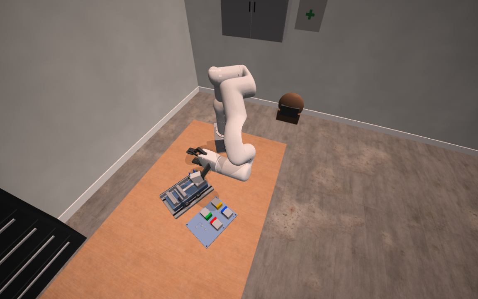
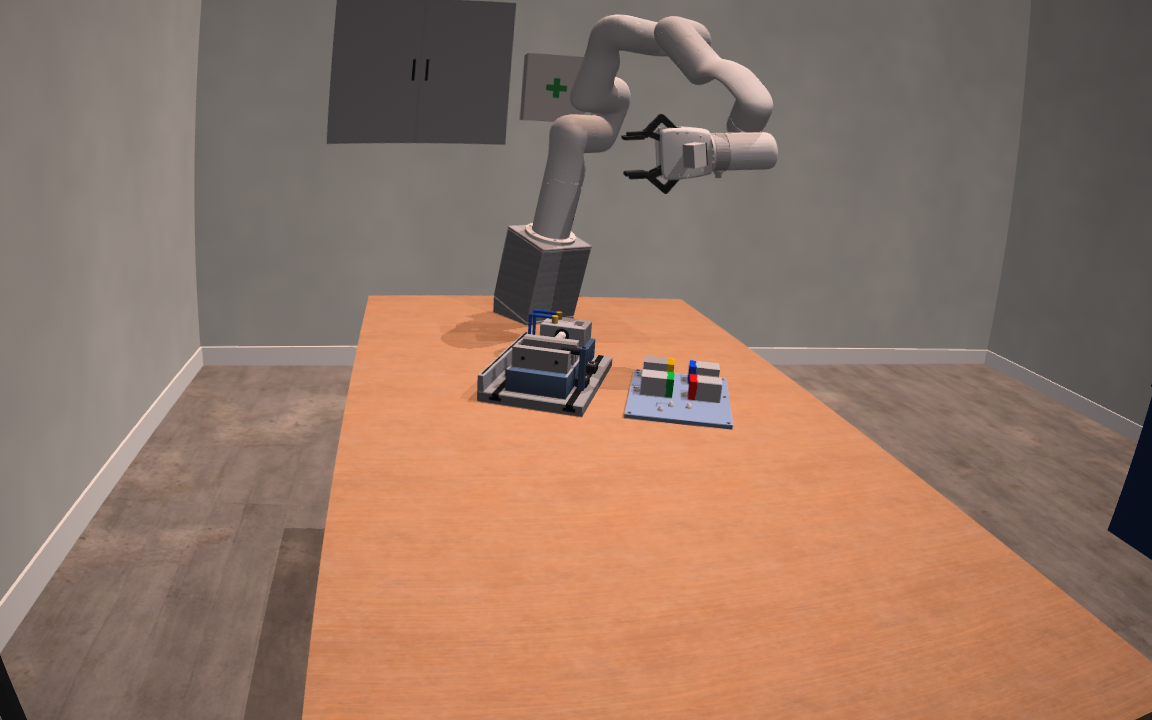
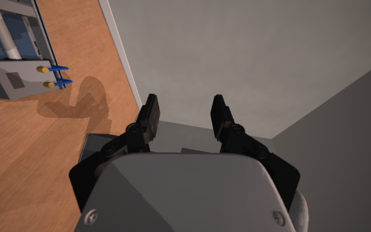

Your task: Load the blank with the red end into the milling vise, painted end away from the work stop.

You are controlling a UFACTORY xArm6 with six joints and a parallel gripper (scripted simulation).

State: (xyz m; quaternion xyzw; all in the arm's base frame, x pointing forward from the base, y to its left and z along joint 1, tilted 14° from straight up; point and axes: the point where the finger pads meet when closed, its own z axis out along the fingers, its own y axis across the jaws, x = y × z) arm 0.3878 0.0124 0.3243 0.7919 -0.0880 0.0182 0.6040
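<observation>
In the top view, my pincer (image 1: 195,156) (image 2: 629,154) (image 3: 185,104) lies left of centre; in the exterior view, at upper right of centre. Its fingers stand parted, partly open, gripping and touching nothing; the wrist view shows only wall between them. The blank with the red end (image 1: 216,223) (image 2: 704,387) rests on the infeed plate (image 1: 206,238) (image 2: 678,416), below centre in the top view.
</observation>
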